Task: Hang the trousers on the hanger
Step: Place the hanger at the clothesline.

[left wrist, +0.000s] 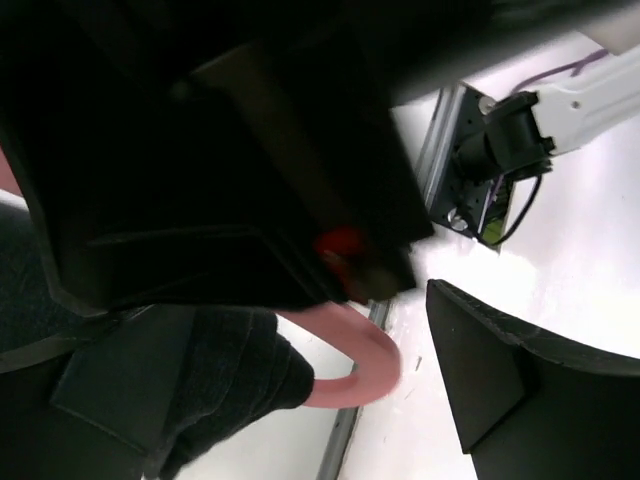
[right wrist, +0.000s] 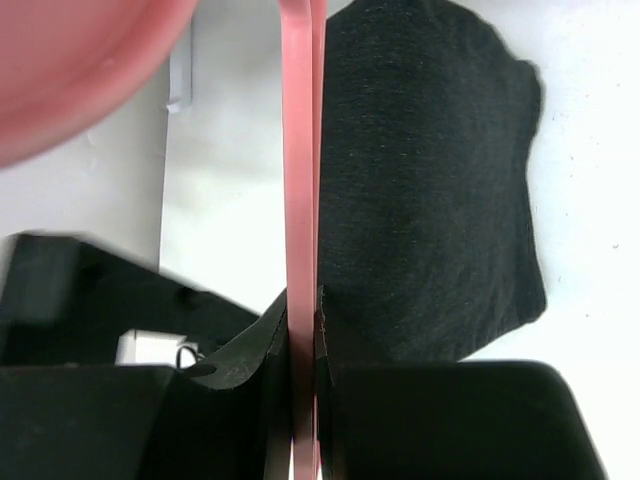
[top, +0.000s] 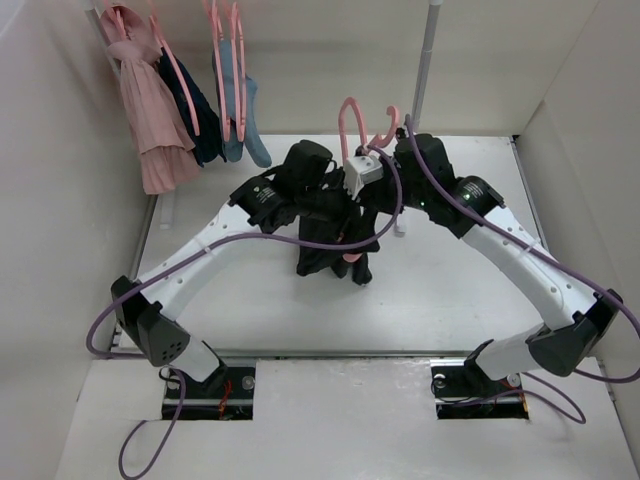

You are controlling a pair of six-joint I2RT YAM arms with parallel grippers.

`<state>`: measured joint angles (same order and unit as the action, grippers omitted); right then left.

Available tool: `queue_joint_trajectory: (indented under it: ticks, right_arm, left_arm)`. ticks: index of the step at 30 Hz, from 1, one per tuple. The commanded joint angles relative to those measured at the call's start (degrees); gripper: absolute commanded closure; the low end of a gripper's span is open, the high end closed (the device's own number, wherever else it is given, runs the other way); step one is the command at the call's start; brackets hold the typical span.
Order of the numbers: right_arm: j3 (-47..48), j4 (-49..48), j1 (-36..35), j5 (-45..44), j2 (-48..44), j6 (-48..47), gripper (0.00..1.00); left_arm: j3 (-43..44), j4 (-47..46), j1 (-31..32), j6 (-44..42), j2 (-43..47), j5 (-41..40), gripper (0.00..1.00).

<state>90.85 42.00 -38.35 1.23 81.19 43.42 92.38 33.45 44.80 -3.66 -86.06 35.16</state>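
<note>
The right pincer (right wrist: 303, 310) is clamped on the flat pink bar of the hanger (right wrist: 300, 150). Its fingers (right wrist: 420, 420) press from either side, so the thin frame is held on edge rather than lying flat. The left pincer (left wrist: 420, 290) stands with its jaws wide apart and the hanger's pink end and the black cloth between them. It is judged about to close on the loaded hanger.

Surface (top: 440, 290): pale, with walls to the left, right and far sides. Both arms reach in from the near edge and meet over its middle, an arrangement that lets one arm hold while the other dresses the hanger.

Trousers (top: 330, 235): black, soft and bunched. They hang as a dark mass from the hanger, just near of the two pincers, at mid-surface. In the left wrist view the fabric lies over the hanger's curved pink end. In the right wrist view it spreads to the right of the bar. They are judged to be draped on, though whether evenly or securely cannot be told.

Far-left corner: a pink garment (top: 150, 110), a navy garment (top: 200, 115) and a blue-grey garment (top: 240, 125) hang on similar hangers, well apart from the work.

Hanger, top view: pink curves rise just far of the pincers, and a pink tip shows at the near edge of the trousers. This suggests that the cloth covers the middle of the frame.
</note>
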Motion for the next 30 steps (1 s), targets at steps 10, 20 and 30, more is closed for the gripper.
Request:
queue_joint_trajectory:
  ticks: [10,20,30]
  right_arm:
    - [4.87,-12.19,-2.35,1.92,0.46,1.05,1.00]
    - [8.12,-13.96,-2.35,12.02,8.37,-1.66,1.00]
    - [1.71,-13.35,3.01,16.08,-0.84,-16.86,0.08]
  left_arm:
    - [-1.07,-2.69,-0.85,2.17,-1.21,-4.66,0.75]
    - [-0.27,-0.32,-6.12,8.14,1.15,0.86,1.00]
    - [-2.03,-1.10,-19.47,15.69,2.84,14.48,1.00]
